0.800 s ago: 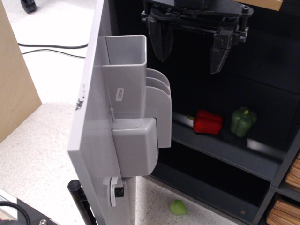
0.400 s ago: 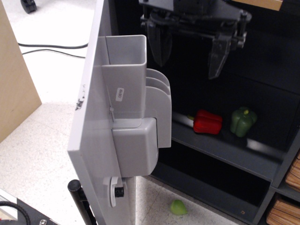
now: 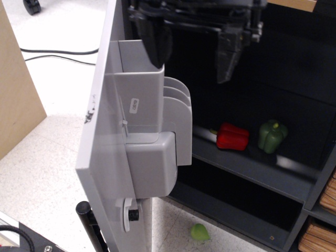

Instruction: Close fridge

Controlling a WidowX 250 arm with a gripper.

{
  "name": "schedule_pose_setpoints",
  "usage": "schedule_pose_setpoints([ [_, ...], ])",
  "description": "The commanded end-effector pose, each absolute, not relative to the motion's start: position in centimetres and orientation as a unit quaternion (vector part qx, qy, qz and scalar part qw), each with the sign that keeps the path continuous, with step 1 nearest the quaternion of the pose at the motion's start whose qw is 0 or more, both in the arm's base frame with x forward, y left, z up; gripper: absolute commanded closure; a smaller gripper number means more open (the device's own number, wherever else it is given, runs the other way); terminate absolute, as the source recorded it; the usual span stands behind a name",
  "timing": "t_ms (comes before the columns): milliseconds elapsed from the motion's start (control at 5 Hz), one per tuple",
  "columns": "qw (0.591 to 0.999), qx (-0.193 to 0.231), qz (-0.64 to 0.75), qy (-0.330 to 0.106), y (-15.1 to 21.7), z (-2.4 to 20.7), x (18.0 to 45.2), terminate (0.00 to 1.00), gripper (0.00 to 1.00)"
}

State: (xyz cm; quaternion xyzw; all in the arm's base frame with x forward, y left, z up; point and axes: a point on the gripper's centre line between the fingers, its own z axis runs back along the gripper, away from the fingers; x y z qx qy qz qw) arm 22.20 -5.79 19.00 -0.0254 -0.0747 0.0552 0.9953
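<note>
Two dark fingers of the gripper (image 3: 191, 50) hang down from the top edge of the view, set wide apart with nothing between them. The finger (image 3: 156, 42) on the picture's left sits right at the upper rim of the tall grey door bin (image 3: 139, 89), overlapping it in the view; whether it touches the bin cannot be told. The other finger hangs in front of the dark interior, well clear of the shelves.

The fridge (image 3: 252, 157) stands open. Its light grey door (image 3: 102, 136) swings out toward the camera on the left, just below and beside the gripper, with its inner side facing right. Under the tall bin sit curved grey bins and a blocky lower compartment. A black bar handle (image 3: 89, 223) shows at the door's bottom edge.

Inside, on a dark shelf, a red pepper (image 3: 232, 137) lies beside a green pepper (image 3: 272, 136), apart from each other and well below the gripper. A small green object (image 3: 199, 231) lies on the speckled floor by the fridge base. A wooden panel (image 3: 16, 105) stands at far left.
</note>
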Motion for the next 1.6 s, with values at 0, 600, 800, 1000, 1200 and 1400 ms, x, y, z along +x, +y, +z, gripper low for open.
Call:
schedule_pose_setpoints([
  [0, 0.992, -0.009, 0.068, -0.106, -4.2, 21.3, 17.5, 0.00, 0.00],
  [600, 0.989, 0.001, 0.130, -0.073, -1.8, 18.8, 14.4, 0.00, 0.00],
  [800, 0.987, -0.011, 0.149, -0.066, -2.2, 17.4, 15.3, 0.00, 0.00],
  [1000, 0.983, -0.033, 0.172, -0.063, -4.0, 16.2, 17.3, 0.00, 0.00],
  [1200, 0.976, -0.051, 0.191, -0.096, -6.2, 15.7, 19.7, 0.00, 0.00],
  [1400, 0.972, -0.068, 0.201, -0.097, -8.5, 16.0, 21.7, 0.00, 0.00],
])
